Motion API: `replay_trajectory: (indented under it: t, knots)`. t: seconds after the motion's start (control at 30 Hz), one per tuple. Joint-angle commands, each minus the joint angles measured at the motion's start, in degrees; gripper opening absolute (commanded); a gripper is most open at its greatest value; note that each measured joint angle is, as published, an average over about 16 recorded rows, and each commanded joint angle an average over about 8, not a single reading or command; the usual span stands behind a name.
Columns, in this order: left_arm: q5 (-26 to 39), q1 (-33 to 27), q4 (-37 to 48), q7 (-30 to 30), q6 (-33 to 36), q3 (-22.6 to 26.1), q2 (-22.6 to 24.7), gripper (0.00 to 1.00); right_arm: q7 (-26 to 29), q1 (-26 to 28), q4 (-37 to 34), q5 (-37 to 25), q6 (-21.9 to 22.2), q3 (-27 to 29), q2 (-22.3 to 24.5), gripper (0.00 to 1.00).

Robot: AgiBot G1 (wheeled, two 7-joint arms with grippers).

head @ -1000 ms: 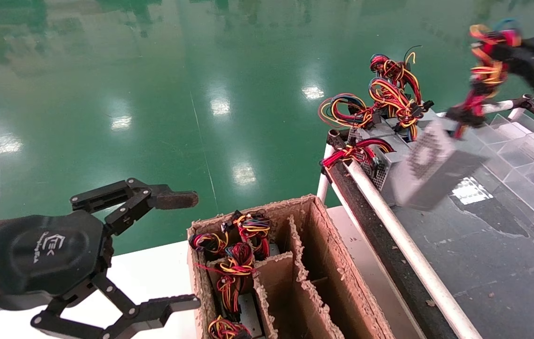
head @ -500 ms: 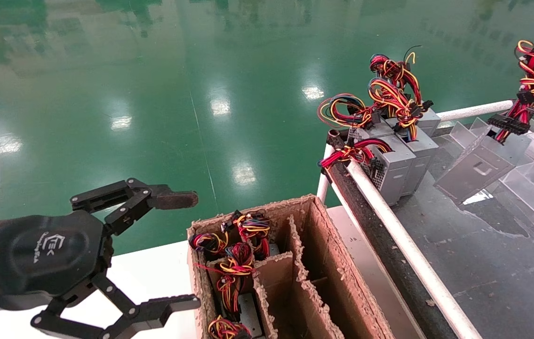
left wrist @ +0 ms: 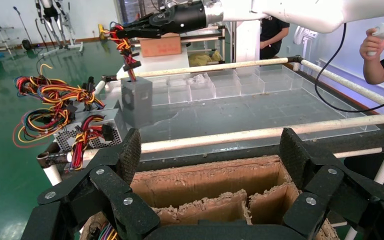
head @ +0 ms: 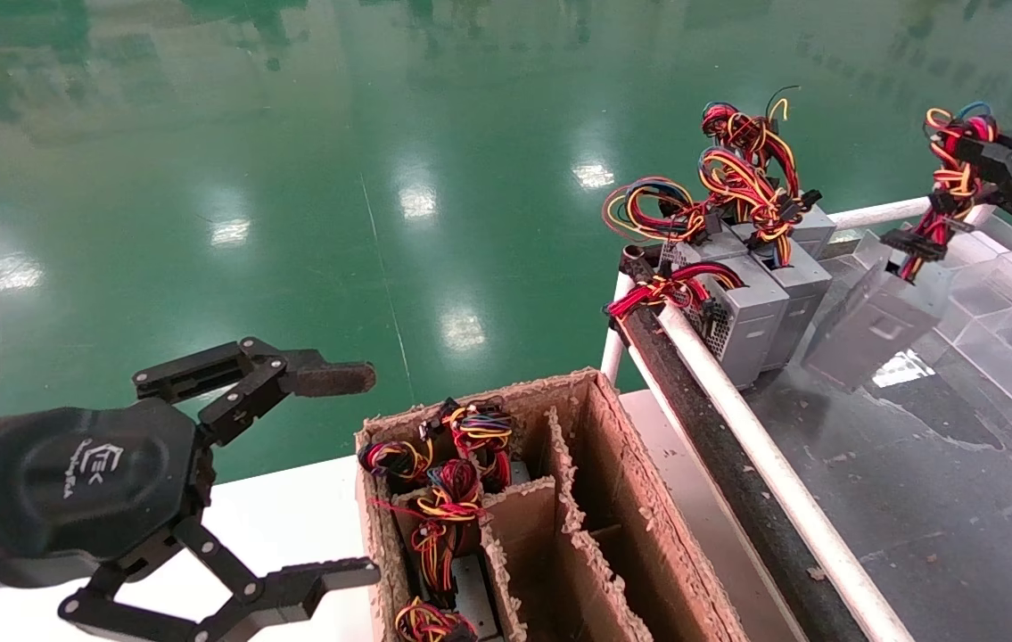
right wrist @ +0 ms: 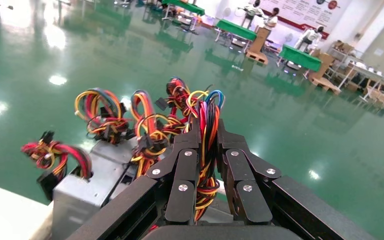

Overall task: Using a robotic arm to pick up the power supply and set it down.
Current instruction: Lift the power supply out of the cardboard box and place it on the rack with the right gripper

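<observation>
The step in hand looks like the carrying part: the right tool (head: 974, 147), at the upper right of the head view, is closed tight on the wire bundle (right wrist: 207, 145) of the power supply (head: 871, 325), and the box hangs below it, tilted, above the wet surface (head: 916, 499). It is just beside the other power supplies (head: 760, 303) that stand in a row at the corner of the white rail (head: 737, 419). I judge that the next move is to lower the box until it rests flat, and only then to let the wires go; because the box hangs from soft wires it may swing, so a slow descent seems wise.

The left tool (head: 354, 477) is parked at the lower left of the head view, wide apart and holding nothing, next to the cardboard box (head: 612, 499).

The power supply is a grey metal block with sharp edges and a round grille (left wrist: 128, 98) on one side. The wires are thin, red, yellow and black, in a loose bunch. The cardboard box has rough, torn edges and dividers inside. Clear plastic trays (head: 996, 294) stand behind the hanging box.
</observation>
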Motion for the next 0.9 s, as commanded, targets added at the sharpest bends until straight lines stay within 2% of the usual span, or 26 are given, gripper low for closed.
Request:
replay_trajectory:
  t: [0.03, 0.5, 0.9]
  knots:
    - [0.0, 0.0, 0.0, 0.0, 0.0, 0.0, 0.0, 1.00, -0.9, 1.2, -2.2, -0.4, 0.0, -0.3, -1.1, 0.00]
    - [0.0, 0.0, 0.0, 0.0, 0.0, 0.1, 0.0, 1.00, -5.9, 10.7, -16.0, -4.8, -0.3, -3.5, -7.9, 0.00]
    - [-0.1, 0.0, 0.0, 0.0, 0.0, 0.1, 0.0, 1.00, -10.8, 16.9, -23.9, -6.9, 1.1, -4.8, -12.3, 0.00]
